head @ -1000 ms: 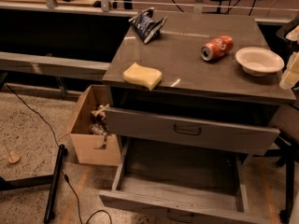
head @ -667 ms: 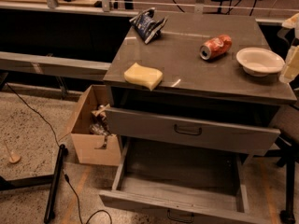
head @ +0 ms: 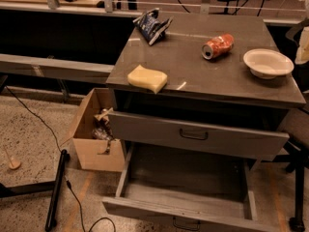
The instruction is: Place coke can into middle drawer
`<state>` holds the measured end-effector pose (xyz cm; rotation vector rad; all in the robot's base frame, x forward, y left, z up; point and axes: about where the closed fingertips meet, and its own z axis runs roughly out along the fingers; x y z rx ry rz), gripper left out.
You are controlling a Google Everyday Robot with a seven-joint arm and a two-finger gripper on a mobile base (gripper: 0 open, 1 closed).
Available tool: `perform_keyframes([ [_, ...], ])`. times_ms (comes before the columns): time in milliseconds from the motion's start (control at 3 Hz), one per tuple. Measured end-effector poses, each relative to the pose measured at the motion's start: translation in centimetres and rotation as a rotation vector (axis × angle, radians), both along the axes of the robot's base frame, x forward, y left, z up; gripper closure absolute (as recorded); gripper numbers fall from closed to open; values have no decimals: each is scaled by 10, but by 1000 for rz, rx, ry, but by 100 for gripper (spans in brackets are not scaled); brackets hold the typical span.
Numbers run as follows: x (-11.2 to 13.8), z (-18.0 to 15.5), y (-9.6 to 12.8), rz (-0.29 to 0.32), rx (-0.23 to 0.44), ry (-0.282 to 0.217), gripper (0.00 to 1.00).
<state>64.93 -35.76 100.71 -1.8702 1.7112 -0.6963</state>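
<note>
The coke can, red with a silver end, lies on its side on the grey cabinet top, right of centre. The middle drawer is pulled wide open below and holds nothing. Its front with the dark loop handle is at the bottom edge of the view. The top-tier drawer above it stands slightly out. My gripper shows only as a pale shape at the right edge, beside the bowl and apart from the can.
A white bowl stands right of the can. A yellow sponge lies near the top's front left, and a blue snack bag at the back left. An open cardboard box of clutter sits on the floor to the left, beside cables.
The pale gripper shape at the right edge has moved upward. The bowl, sponge and drawers stay where they were; the can shifted slightly left.
</note>
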Motion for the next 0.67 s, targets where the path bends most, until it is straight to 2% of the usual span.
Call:
perform_keyframes([
  [333, 15, 7, 15, 145, -20, -47, 0],
  [667, 38, 19, 38, 294, -27, -67, 0],
])
